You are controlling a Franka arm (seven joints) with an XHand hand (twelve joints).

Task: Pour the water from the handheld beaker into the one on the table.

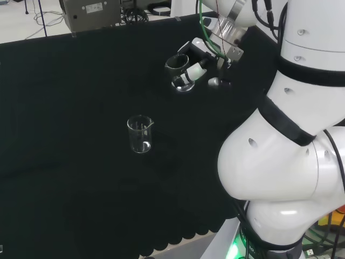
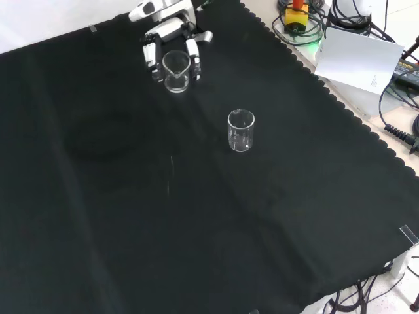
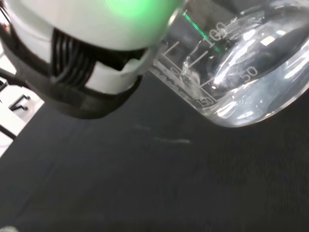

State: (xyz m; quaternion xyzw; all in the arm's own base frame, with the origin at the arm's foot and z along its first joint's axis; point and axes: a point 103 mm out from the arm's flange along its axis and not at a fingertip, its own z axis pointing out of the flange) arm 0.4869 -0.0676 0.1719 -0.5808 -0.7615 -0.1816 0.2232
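You had two beakers: the hand [image 2: 171, 40] curled its fingers [image 2: 194, 53] around one beaker [image 2: 177, 70] above the cloth [image 2: 196, 216], and the second beaker [image 2: 240, 130] stood well apart on it.

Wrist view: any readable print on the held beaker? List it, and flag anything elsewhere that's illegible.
"100" on the held beaker, graduation mark
"50" on the held beaker, lower graduation
A third number near its base, about where a finger of the hand ends: too distorted to read
Beaker on the cloth: markings too small to read
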